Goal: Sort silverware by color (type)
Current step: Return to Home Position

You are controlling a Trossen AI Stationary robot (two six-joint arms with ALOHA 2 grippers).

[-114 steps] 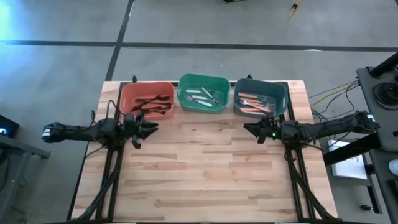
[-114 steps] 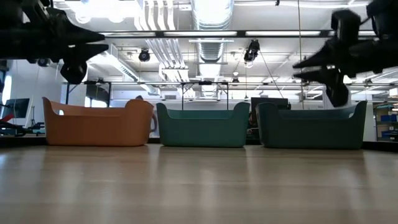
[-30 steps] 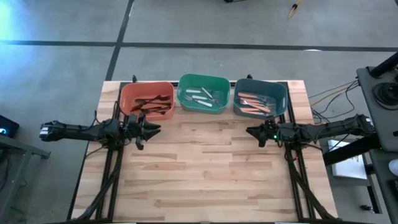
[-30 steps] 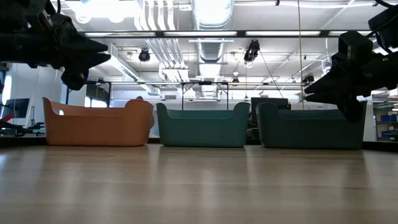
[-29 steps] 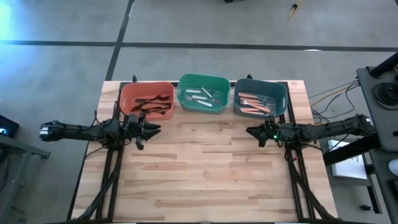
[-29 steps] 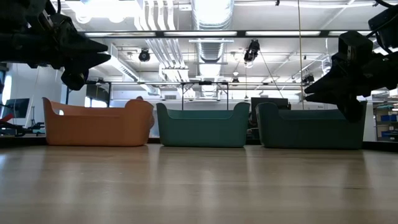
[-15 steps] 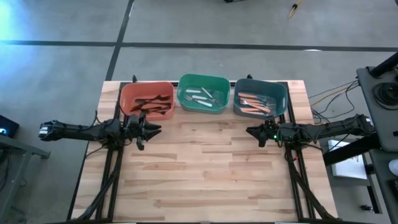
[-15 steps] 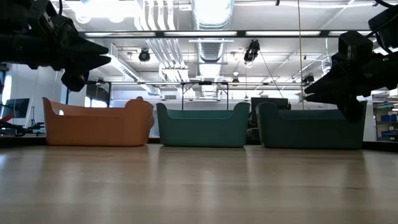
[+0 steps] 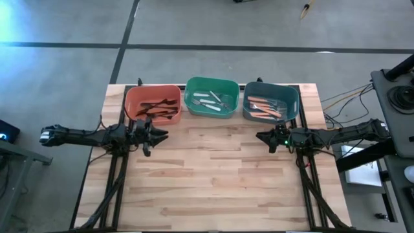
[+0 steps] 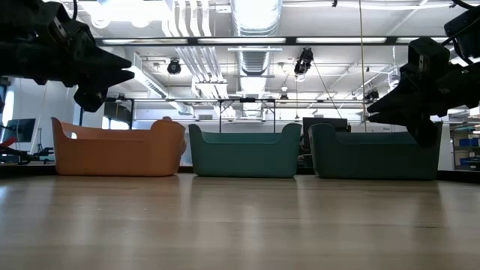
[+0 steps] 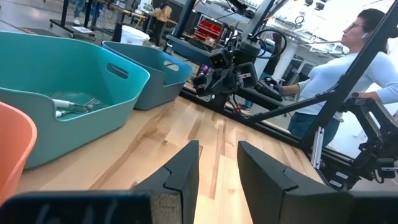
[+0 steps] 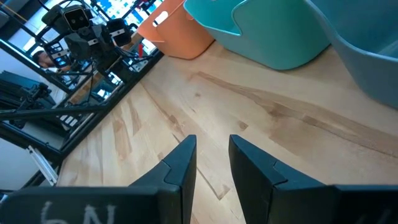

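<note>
the wooden table (image 9: pixel 213 188) fills the middle of the high view, with pale planks running from side to side. the left arm (image 9: pixel 84 136) reaches in level from the table's left side and the right arm (image 9: pixel 336 134) from its right side. both are held above the wood, pointing toward each other and well apart. along the far edge three bins stand side by side, close together: the orange bin (image 9: pixel 152 88) on the left, the green bin (image 9: pixel 212 80) in the middle, the teal bin (image 9: pixel 272 84) on the right. the left gripper (image 9: pixel 162 134) hangs just in front of the orange bin's right half, and the right gripper (image 9: pixel 261 136) just in front of the teal bin's left corner. in each wrist view the jaws stand a little apart, with wood showing through the narrow gap. the silverware lies inside the bins: the black forks (image 9: pixel 158 109) in the orange bin, the white forks (image 9: pixel 208 100) in the green bin, the orange forks (image 9: pixel 264 107) in the teal bin.
</note>
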